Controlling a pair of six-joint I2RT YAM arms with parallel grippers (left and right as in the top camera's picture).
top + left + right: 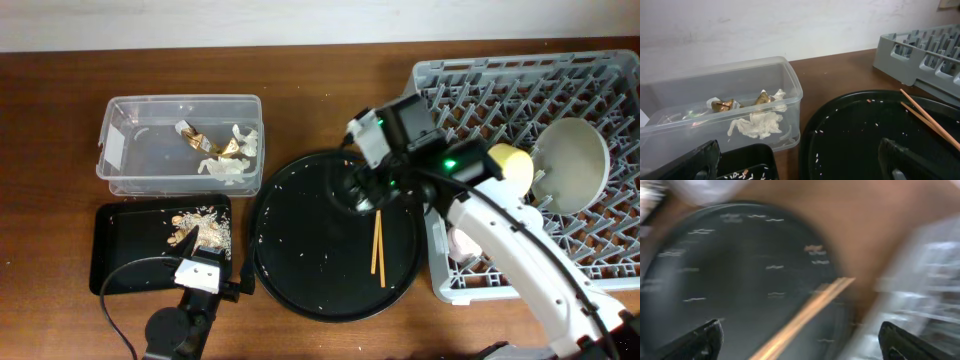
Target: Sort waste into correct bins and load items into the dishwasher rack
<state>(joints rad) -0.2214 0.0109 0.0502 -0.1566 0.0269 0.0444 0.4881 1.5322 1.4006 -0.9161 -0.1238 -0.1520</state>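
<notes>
The wooden chopsticks (378,247) lie on the large round black tray (300,260); they also show in the left wrist view (930,120) and, blurred, in the right wrist view (805,317). My right gripper (362,192) is open and empty above the tray, just above the chopsticks' far end. The grey dishwasher rack (480,90) holds the grey-green plate (572,165), the yellow bowl (512,165) and the pink cup (462,242). The clear tub (130,170) holds white tissue (757,125) and shiny wrappers (722,105). The shallow black tray (120,250) holds food scraps (195,230). My left gripper (205,262) is open and empty at its right edge.
Scattered rice grains lie on the round black tray. A black cable (115,305) loops over the wooden table near the left arm's base. The light-blue cup is not in view.
</notes>
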